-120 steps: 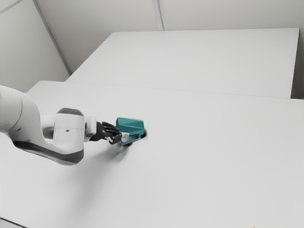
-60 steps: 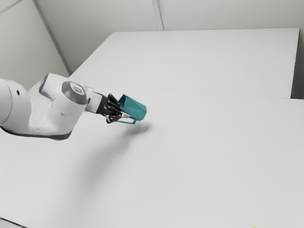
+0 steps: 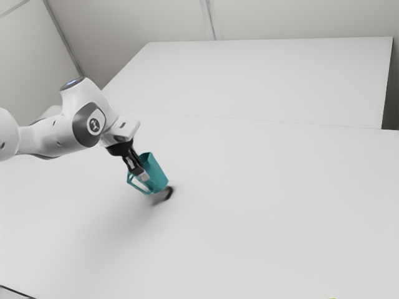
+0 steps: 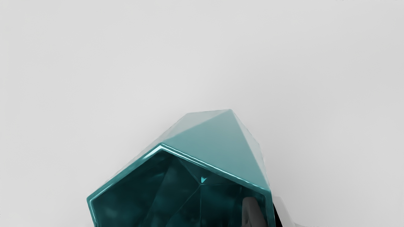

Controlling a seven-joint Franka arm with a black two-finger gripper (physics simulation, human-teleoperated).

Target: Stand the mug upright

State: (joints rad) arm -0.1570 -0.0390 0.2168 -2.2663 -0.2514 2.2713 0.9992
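Exterior view, going from its left to its right: the arm [image 3: 53,136] is coming in from the exterior view's left, above the white table [image 3: 268,199], and its gripper [image 3: 143,175] is angling downward at the teal mug [image 3: 158,177]. Next along, the mug's handle [image 3: 138,187] is jutting toward the exterior view's left, beneath the gripper. The mug itself is leaning, not standing straight: its mouth is facing up and back toward the arm, while its base is pointing down and toward the exterior view's right. A dark shadow [image 3: 168,194] is lying just beside the base; whether the base is touching the table, one cannot tell. Far to the right, a small yellow-green thing [image 3: 333,298] is peeking in at the near edge.

Wrist view: the jaws are standing only a little apart, closing on the mug's wall. One finger [image 4: 252,212] is reaching inside the mouth, and the other is pressing from outside, with the wall running between them. The rim [image 4: 214,167] is opening toward the hand, and the faceted side is narrowing away toward the base.
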